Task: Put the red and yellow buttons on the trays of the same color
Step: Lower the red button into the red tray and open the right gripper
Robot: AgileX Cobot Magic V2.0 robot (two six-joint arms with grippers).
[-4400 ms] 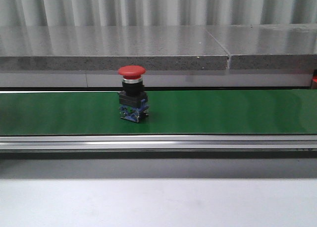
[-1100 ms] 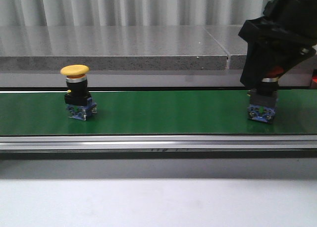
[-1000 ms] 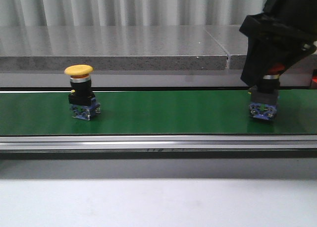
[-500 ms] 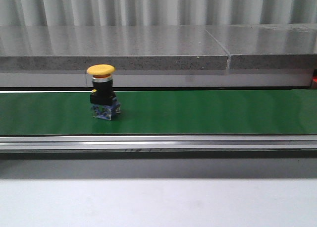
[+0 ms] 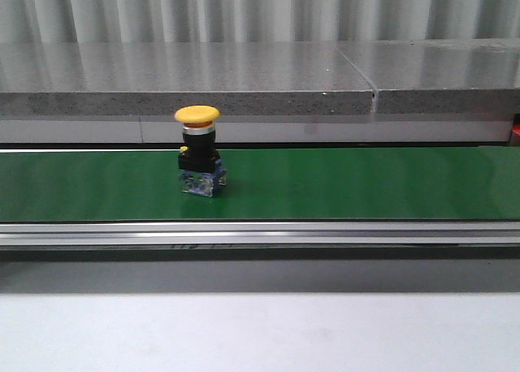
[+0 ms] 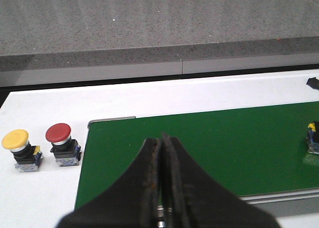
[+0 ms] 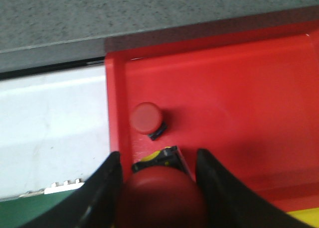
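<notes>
While one red button (image 7: 147, 118) already lies in the red tray (image 7: 239, 88), the right gripper (image 7: 158, 198) hangs over that tray pinching a second red button (image 7: 162, 200) between its fingers, not yet let go. On the green belt (image 5: 366, 181) a yellow button (image 5: 199, 162) stands upright, left of centre, unclaimed. The left gripper (image 6: 161, 188) waits with fingers pressed together, holding nothing, above the belt's near end; beside that end a spare yellow button (image 6: 17, 144) and a spare red button (image 6: 61, 139) sit on the white table (image 6: 45, 108). No yellow tray is clearly visible (only a yellow sliver at the right wrist view's corner). Compared with half a second ago, the belt's yellow button has travelled rightward.
</notes>
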